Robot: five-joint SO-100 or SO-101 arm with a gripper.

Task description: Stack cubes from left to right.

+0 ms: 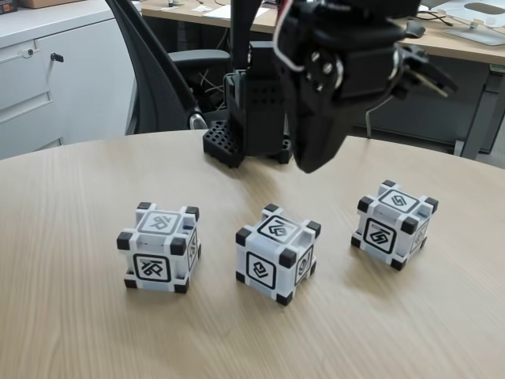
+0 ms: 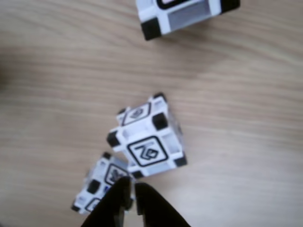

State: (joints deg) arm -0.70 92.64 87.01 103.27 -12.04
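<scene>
Items on the table (image 1: pixel 71 339), listed left to right as the fixed view shows them:

1. Left cube (image 1: pixel 158 248). Set flat on the wood, well apart from its neighbour, nothing stacked on it.
2. Middle cube (image 1: pixel 277 253). Turned slightly on its spot, one corner toward the camera. Apart from both others.
3. Right cube (image 1: pixel 394 223). Set a little farther back than the other two.
4. Gripper (image 1: pixel 314 162). Hung in the air above and behind the gap between middle and right cubes, nothing carried. In the other view (image 2: pixel 133 191) its dark fingers (image 2: pixel 154 205) are seen pressed nearly together, with only a thin slit between them.

Relation governing the coming move: all three cubes lie below and forward of the gripper. The left cube is judged farthest, down and leftward across the row. No stacking is done yet.
</scene>
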